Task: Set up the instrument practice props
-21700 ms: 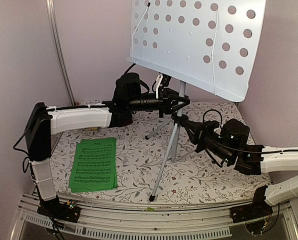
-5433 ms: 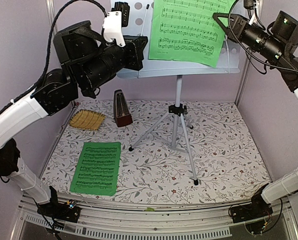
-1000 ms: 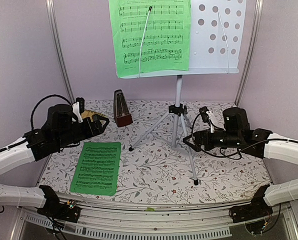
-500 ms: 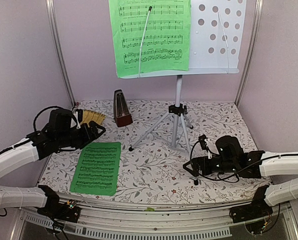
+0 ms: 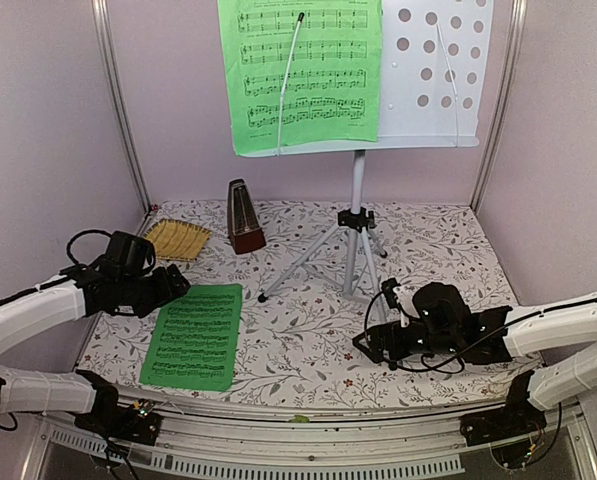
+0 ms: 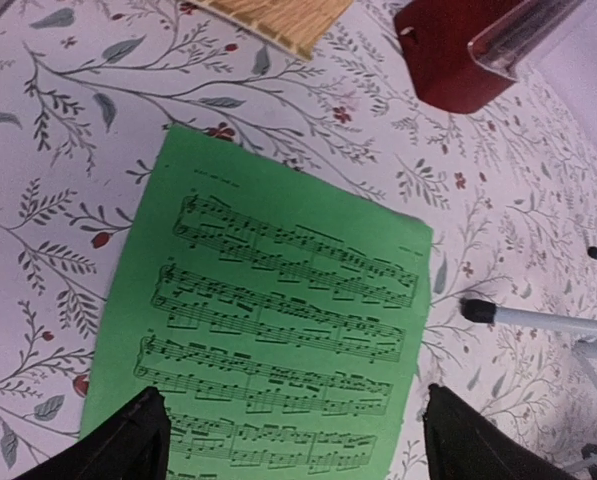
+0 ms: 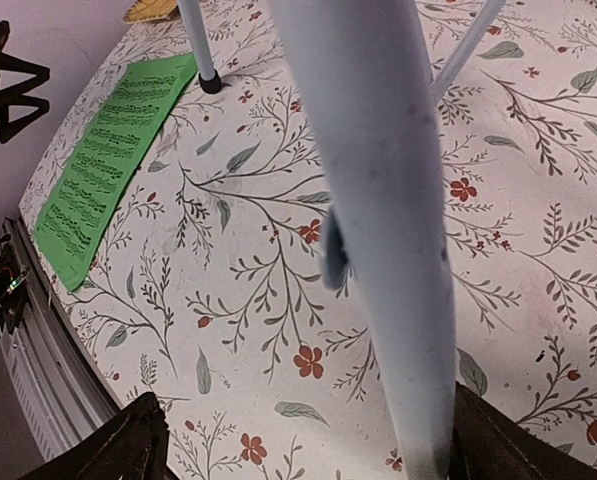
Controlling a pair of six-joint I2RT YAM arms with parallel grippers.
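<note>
The left gripper (image 5: 176, 285) is hovering, jaws spread wide, above the green sheet-music booklet (image 5: 191, 335), which is lying flat on the floral tablecloth (image 5: 298, 345). The right gripper (image 5: 364, 345) is straddling the front tripod leg (image 5: 374, 292), fingers wide apart and not touching it. Farther back, the dark red metronome (image 5: 244, 215) is standing near the straw mat (image 5: 178, 238). The music stand (image 5: 433, 70) is carrying a second green sheet (image 5: 303, 70).
</note>
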